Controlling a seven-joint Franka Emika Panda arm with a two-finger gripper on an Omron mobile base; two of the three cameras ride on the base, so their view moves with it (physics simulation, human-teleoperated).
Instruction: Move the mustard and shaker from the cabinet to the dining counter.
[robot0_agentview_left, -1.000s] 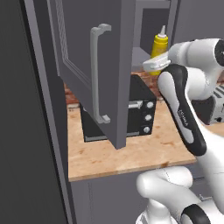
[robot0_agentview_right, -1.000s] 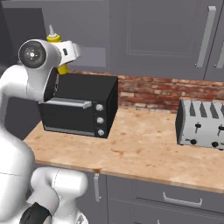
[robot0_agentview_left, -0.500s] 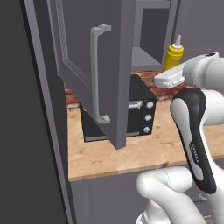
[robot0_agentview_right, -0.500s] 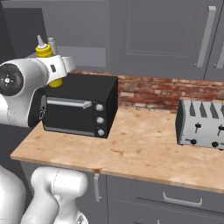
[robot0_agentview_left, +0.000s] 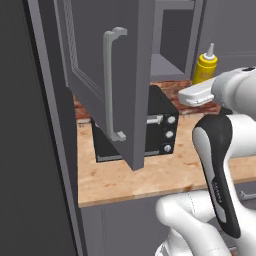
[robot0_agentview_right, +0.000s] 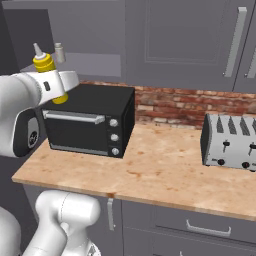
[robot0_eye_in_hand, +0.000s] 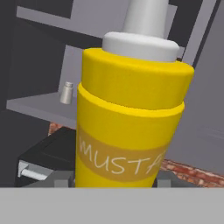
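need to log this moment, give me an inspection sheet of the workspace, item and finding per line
surface: wood worktop, bare in front of the appliances
job's things: mustard upright in the gripper, out of the cabinet, in front of and higher than the toaster oven; shaker on the cabinet shelf; cabinet door open
clutter: toaster oven at the worktop's left end, steel toaster at the right
grippers: gripper shut on the mustard's lower body
cables: nothing seen
surroundings: brick backsplash, closed upper cabinets, grey lower drawers
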